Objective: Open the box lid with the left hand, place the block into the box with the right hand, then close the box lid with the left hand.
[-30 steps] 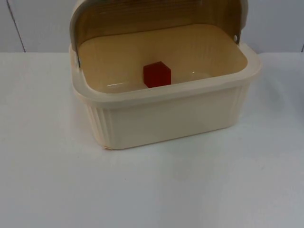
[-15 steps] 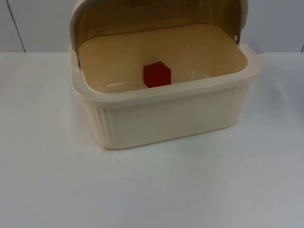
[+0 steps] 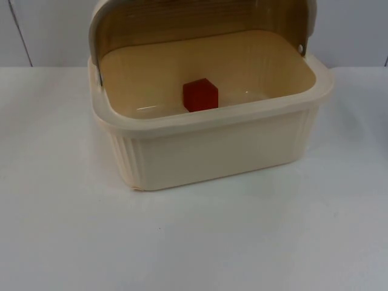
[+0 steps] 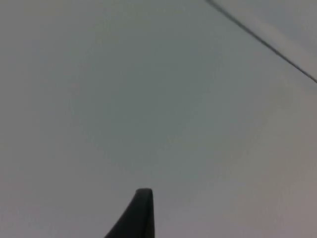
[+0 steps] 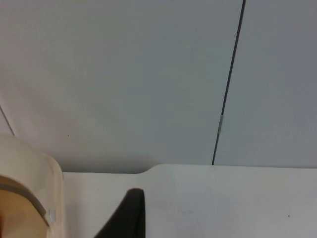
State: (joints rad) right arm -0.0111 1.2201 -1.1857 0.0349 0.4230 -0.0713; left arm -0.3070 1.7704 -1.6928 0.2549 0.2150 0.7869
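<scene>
Nothing has moved over the last second: block (image 3: pixel 200 95) sits inside the box (image 3: pixel 212 145) near the counter's (image 3: pixel 194 242) far edge, lid (image 3: pixel 200 21) raised. Closing remains. I can't tell either end effector's state.

**No readable text anywhere**

Nothing legible is showing on any surface. The cream box (image 3: pixel 206 145) is carrying no label, brand mark or number on its ribbed front wall or rim, and its raised opaque lid (image 3: pixel 200 18) is bearing no print. The red block (image 3: pixel 200 95) lying inside the box is showing plain faces. The white table (image 3: pixel 194 242) and the grey partition wall (image 5: pixel 124 74) are displaying no signs or writing; the dark line on the wall is a panel seam, not a character.
</scene>
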